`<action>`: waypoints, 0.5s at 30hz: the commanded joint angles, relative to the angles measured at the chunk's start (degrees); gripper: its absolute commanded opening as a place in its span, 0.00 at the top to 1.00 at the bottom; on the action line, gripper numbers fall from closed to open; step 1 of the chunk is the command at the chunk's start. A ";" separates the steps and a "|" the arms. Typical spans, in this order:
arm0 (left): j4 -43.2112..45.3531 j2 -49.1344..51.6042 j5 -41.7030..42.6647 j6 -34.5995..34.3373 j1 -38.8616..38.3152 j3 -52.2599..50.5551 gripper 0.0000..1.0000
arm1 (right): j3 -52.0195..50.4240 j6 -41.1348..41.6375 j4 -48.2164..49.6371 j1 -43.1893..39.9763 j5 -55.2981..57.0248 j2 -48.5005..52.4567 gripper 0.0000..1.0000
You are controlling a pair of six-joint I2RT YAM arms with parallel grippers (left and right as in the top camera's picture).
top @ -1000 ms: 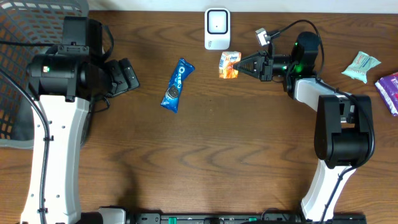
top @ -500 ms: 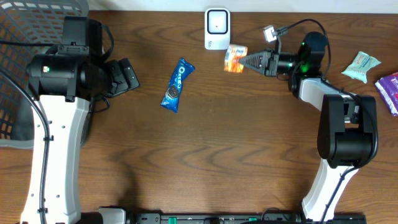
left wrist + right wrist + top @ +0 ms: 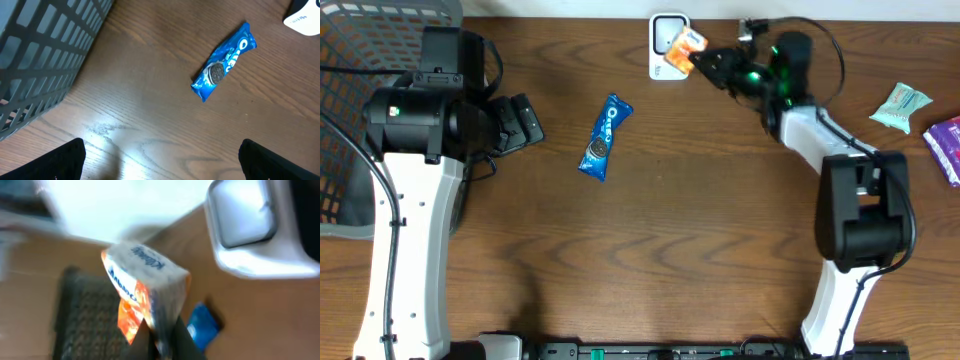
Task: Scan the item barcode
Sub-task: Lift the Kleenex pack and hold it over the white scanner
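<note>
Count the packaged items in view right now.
4. Orange packet in the jaws of the right gripper, at the scanner; Oreo pack mid-table; teal packet and purple pack at the right edge. The basket may hide more.

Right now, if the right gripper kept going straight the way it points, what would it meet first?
Probably the white box-shaped barcode scanner: the right gripper, shut on the orange and white snack packet, points at it, packet leading. Its height over the scanner is unclear.
</note>
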 commanded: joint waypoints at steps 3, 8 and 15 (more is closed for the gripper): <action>-0.13 0.28 -0.92 0.35 0.24 0.15 0.02 | 17.51 -22.75 -24.70 4.59 32.04 -1.53 0.99; -0.13 0.28 -0.92 0.35 0.24 0.13 0.02 | 26.80 -33.73 -32.83 9.11 50.12 -1.53 0.99; -0.13 0.28 -0.92 0.35 0.24 0.15 0.02 | 27.30 -43.28 -28.22 13.53 60.83 1.27 0.99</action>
